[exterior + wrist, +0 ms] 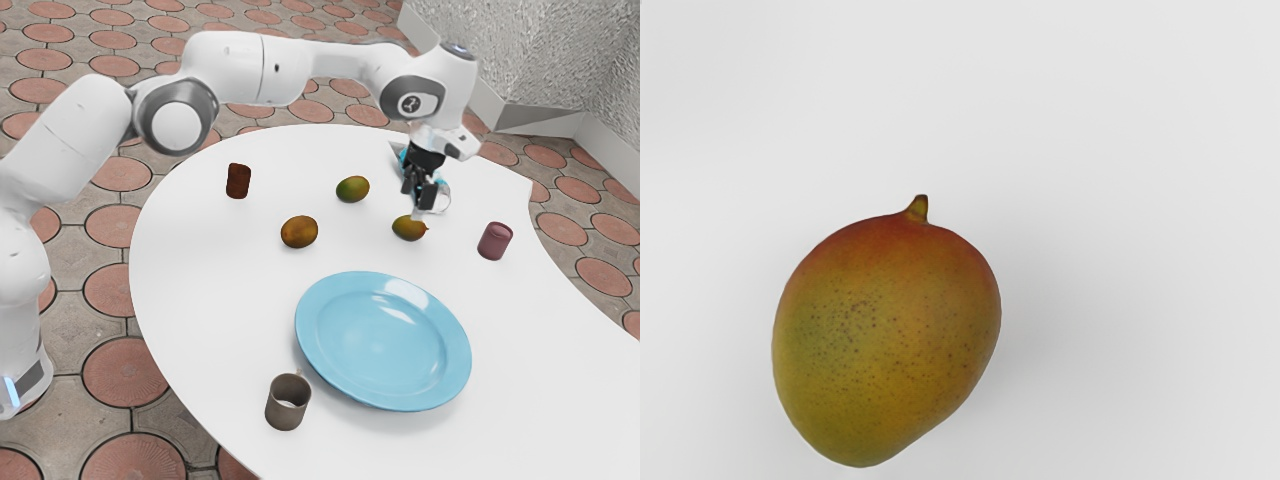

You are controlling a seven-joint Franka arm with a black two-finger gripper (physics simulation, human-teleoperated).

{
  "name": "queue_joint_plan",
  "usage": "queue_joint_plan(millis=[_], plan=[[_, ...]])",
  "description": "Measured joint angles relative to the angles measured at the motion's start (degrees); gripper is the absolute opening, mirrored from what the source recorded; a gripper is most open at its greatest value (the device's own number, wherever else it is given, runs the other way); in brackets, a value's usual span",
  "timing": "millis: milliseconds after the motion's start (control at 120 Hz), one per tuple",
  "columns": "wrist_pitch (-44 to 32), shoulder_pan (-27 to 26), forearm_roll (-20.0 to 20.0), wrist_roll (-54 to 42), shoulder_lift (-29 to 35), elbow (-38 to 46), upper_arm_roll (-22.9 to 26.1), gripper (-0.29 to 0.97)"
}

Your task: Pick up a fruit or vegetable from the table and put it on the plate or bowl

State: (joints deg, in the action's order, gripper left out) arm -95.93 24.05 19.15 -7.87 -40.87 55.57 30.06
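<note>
The black two-finger gripper (426, 203) hangs, fingers apart, just above the red-blushed yellow-green mango (410, 228), which lies on the round white table (200, 280) (short stem showing), near but apart from the light-blue plate (383, 340).

The white arm (250, 70) is stretching out level, its wrist (428, 95) sitting directly above the jaws. The black jaws are pointing straight down and standing apart.

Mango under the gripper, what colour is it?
The mango is yellow-green with red top and dark speckles; best in wrist view.
</note>
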Motion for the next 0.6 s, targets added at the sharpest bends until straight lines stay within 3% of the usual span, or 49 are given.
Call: queue_joint_plan(millis=[283, 600], plan=[[-1.3, 0.1, 0.4, -0.5, -4.7, -2.8, 0.5, 0.68], [-2.1, 0.1, 0.6, -0.8, -5.3, -3.2, 0.9, 0.68]])
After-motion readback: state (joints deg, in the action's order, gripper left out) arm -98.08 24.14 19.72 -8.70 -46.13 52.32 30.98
